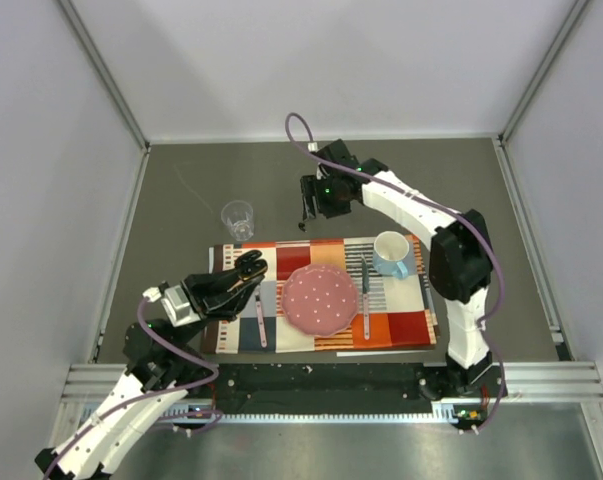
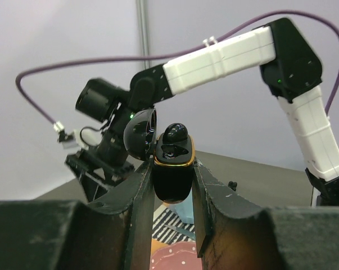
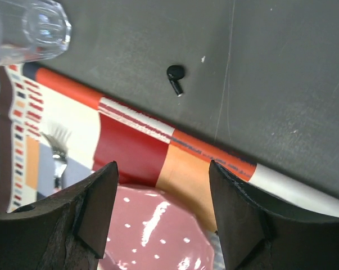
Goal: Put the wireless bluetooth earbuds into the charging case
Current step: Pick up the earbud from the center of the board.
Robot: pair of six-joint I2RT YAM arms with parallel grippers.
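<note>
The charging case [image 2: 172, 183], a small black pebble with a gold rim, sits upright between the fingers of my left gripper [image 2: 172, 166], which is shut on it. Its lid [image 2: 140, 135] stands open to the left. One glossy black earbud [image 2: 175, 134] rests in the case's top. In the top view my left gripper [image 1: 246, 270] hovers over the placemat's left end. A second earbud [image 3: 175, 74] lies on the dark table just beyond the placemat's edge. My right gripper [image 3: 162, 169] hangs above it, open and empty, and shows in the top view [image 1: 306, 210] behind the placemat.
A colourful placemat [image 1: 401, 325] holds a pink dotted plate [image 1: 321, 298], a blue mug [image 1: 391, 253], a knife [image 1: 365, 290] and a fork [image 1: 260, 320]. A clear glass [image 1: 237, 218] stands behind the mat's left corner, near the loose earbud. Walls enclose the table.
</note>
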